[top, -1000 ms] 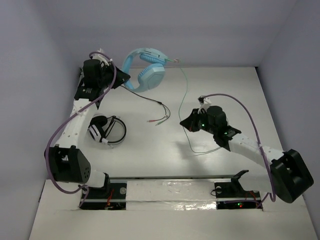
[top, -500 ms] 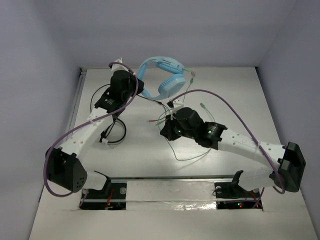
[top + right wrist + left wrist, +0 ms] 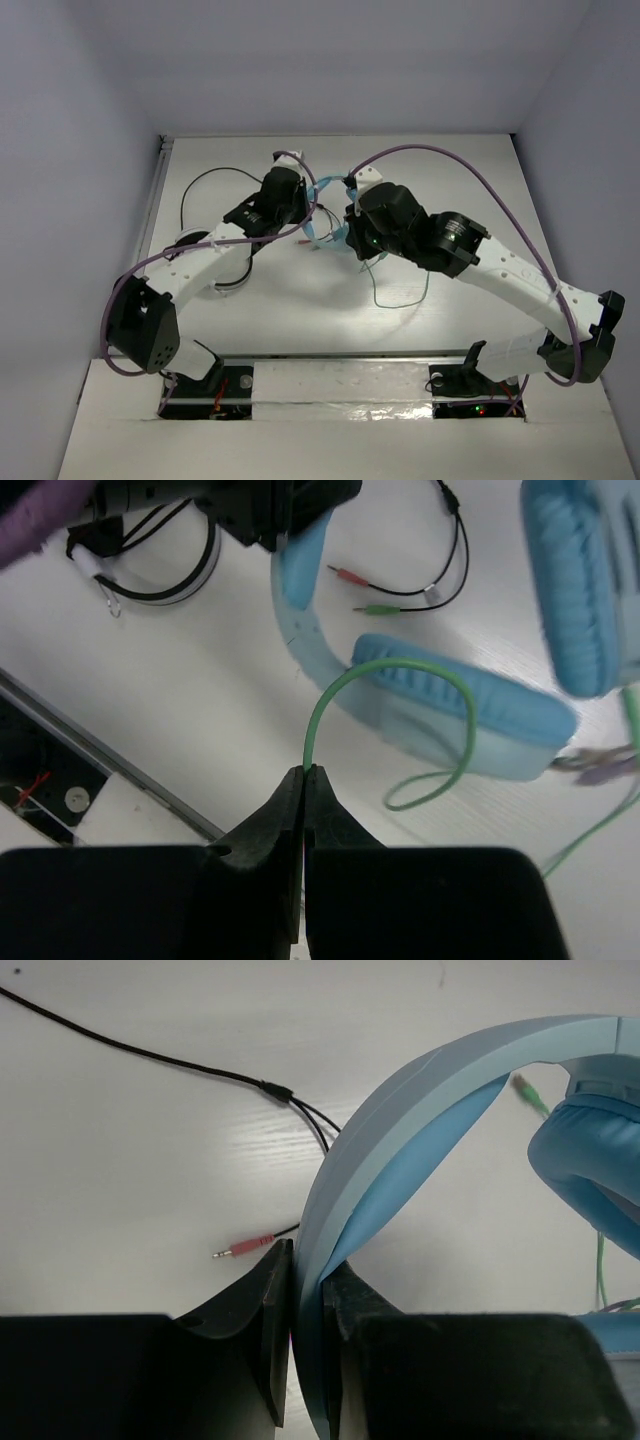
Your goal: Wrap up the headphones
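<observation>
Top external: the headphones [image 3: 420, 1090] have moved to centre; left gripper [image 3: 306, 1290] clamps their band, right gripper [image 3: 304, 780] pinches the pale green cable [image 3: 400, 665].

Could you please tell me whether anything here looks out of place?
The black cable sprawls loose on the table, its pink plug close to the headphones' band where the left pincer grips it; it might snag.

Table [image 3: 480, 170]: open at far right and along the near centre. Middle: barred by left arm [image 3: 200, 270] and right arm [image 3: 500, 275], which meet at the headphones [image 3: 314, 228].
Left: black cable [image 3: 150, 1056], pink plug [image 3: 245, 1248], small headphones [image 3: 150, 596].
Right: green cable [image 3: 400, 661] loops.
</observation>
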